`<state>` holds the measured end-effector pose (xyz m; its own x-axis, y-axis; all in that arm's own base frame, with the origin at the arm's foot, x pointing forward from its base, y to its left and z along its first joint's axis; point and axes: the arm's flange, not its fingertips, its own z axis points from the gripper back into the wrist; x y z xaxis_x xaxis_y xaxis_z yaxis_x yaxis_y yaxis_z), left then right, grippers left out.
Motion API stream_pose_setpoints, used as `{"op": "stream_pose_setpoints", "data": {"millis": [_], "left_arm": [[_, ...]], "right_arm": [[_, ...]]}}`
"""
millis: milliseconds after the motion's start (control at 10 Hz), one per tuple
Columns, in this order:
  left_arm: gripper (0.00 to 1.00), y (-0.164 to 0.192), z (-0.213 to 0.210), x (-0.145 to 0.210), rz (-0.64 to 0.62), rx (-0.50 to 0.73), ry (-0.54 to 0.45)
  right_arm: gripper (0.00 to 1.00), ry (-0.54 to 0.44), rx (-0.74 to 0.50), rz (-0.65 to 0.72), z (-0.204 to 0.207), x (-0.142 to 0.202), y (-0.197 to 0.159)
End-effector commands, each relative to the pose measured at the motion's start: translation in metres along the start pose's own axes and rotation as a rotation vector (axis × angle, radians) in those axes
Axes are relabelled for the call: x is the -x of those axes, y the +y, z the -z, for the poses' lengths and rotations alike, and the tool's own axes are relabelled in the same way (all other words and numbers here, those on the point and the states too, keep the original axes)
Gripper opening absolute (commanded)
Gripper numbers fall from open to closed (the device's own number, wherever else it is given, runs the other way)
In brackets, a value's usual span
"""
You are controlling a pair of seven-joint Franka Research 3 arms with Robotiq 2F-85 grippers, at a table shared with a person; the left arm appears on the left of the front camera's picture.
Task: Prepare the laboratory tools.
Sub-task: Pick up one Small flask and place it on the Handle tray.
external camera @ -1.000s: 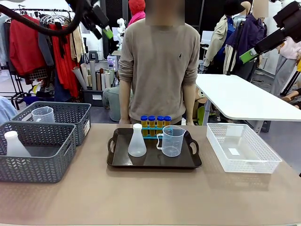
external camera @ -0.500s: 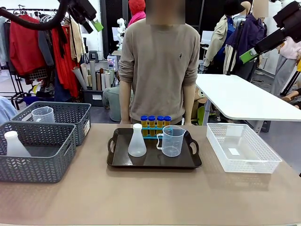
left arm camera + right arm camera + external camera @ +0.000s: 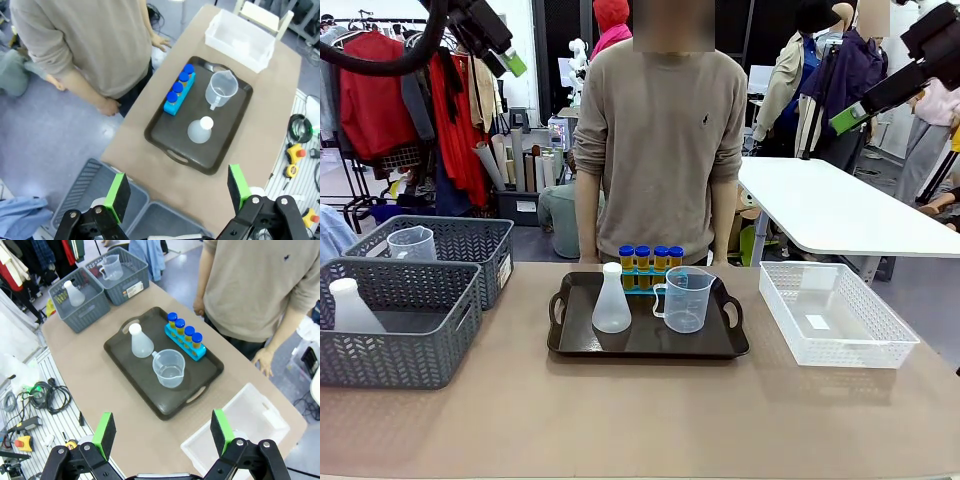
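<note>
Both arms raised high above the table, nothing grasped. Left gripper (image 3: 177, 190) spread wide, empty; right gripper (image 3: 162, 432) likewise released.

Tools set out on the brown tray (image 3: 582, 345): flask (image 3: 611, 300) beside beaker (image 3: 686, 298), four capped tubes (image 3: 651, 256) upright in the blue rack (image 3: 179, 94) along the tray's far edge – apparently the finished stage, no pick under way.

Next move, by judgement: both arms stay raised, nearly still.

Hard to make out – tube contents; a second flask (image 3: 350, 308) and a second beaker (image 3: 412, 243) partly hidden in the grey baskets (image 3: 410, 345).
</note>
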<state>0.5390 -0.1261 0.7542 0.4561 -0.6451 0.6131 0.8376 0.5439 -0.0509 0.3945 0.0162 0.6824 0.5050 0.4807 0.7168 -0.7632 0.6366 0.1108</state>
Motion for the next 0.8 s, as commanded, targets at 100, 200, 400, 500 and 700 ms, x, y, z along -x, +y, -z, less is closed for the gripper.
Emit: {"op": "stream_pose_setpoints", "data": {"millis": [100,200,400,500,700], "left_arm": [[1.00,0.0044,0.0042,-0.0009,-0.008,0.019,0.009],[1.00,0.0044,0.0042,-0.0009,-0.008,0.019,0.009],[1.00,0.0044,0.0042,-0.0009,-0.008,0.019,0.009],[1.00,0.0044,0.0042,-0.0009,-0.008,0.019,0.009],[1.00,0.0044,0.0042,-0.0009,-0.008,0.019,0.009]], "right_arm": [[1.00,-0.024,-0.017,-0.007,-0.0003,-0.0017,-0.0003],[1.00,-0.024,-0.017,-0.007,-0.0003,-0.0017,-0.0003],[1.00,-0.024,-0.017,-0.007,-0.0003,-0.0017,-0.0003],[1.00,-0.024,-0.017,-0.007,-0.0003,-0.0017,-0.0003],[1.00,-0.024,-0.017,-0.007,-0.0003,-0.0017,-0.0003]]}}
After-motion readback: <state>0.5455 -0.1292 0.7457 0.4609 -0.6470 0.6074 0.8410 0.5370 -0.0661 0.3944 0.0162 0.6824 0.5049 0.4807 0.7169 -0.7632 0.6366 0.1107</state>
